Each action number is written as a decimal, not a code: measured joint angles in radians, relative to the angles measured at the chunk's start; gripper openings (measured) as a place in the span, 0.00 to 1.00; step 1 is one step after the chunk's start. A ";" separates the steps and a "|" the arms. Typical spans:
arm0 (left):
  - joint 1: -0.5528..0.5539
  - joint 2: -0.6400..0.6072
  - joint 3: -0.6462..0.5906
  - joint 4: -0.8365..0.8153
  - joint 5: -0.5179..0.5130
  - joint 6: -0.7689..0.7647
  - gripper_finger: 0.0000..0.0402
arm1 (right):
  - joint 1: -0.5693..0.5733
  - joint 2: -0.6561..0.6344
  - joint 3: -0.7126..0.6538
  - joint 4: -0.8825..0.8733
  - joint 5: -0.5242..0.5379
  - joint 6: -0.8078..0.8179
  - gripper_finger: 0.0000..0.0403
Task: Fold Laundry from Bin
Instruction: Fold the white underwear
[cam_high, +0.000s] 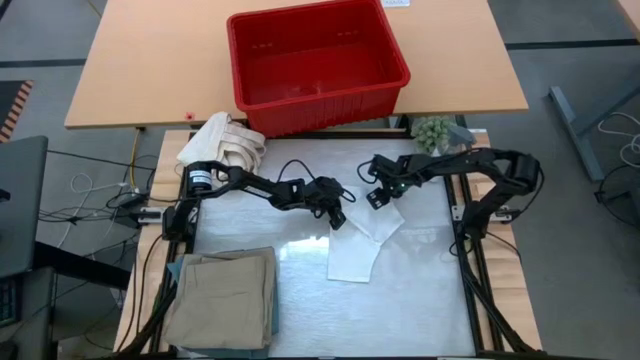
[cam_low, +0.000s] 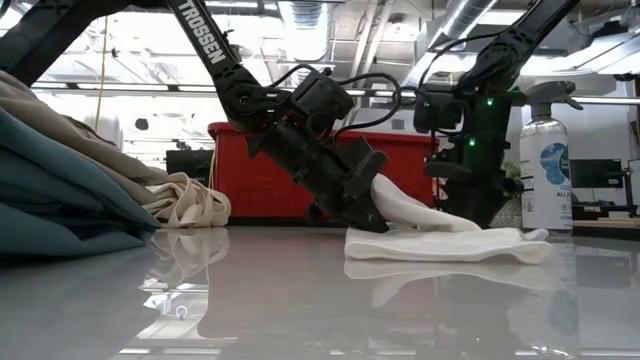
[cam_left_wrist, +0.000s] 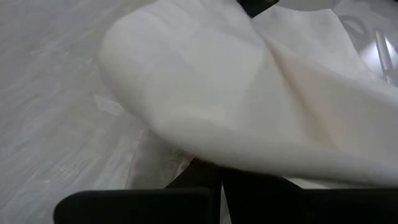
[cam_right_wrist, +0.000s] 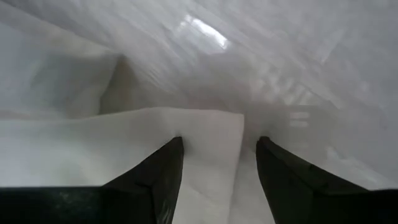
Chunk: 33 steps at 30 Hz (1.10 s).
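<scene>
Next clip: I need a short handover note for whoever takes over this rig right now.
Left hand: shut on the small white cloth, lifting one edge at mid-table.
Right hand: open, low over the cloth's far corner.
Red bin: on the wooden table beyond, looks empty.
Done: khaki trousers folded at the near left, on a teal garment.
Left: finish folding the cloth, then stack it.

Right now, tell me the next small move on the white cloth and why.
Probably carry the lifted edge across: the left claw is shut on the small white cloth, raising one edge while the rest lies flat on the table. The right claw stands open over the cloth's corner, not gripping yet.
</scene>
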 joint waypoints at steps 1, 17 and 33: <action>0.000 0.000 0.000 0.000 0.000 -0.001 0.00 | -0.001 0.011 0.002 0.002 -0.008 0.000 0.55; 0.000 0.000 0.000 0.007 -0.004 -0.014 0.00 | 0.028 -0.059 0.056 -0.073 -0.005 -0.014 0.08; 0.000 0.000 0.000 0.015 -0.005 -0.035 0.00 | 0.288 -0.103 0.213 -0.140 0.004 0.132 0.05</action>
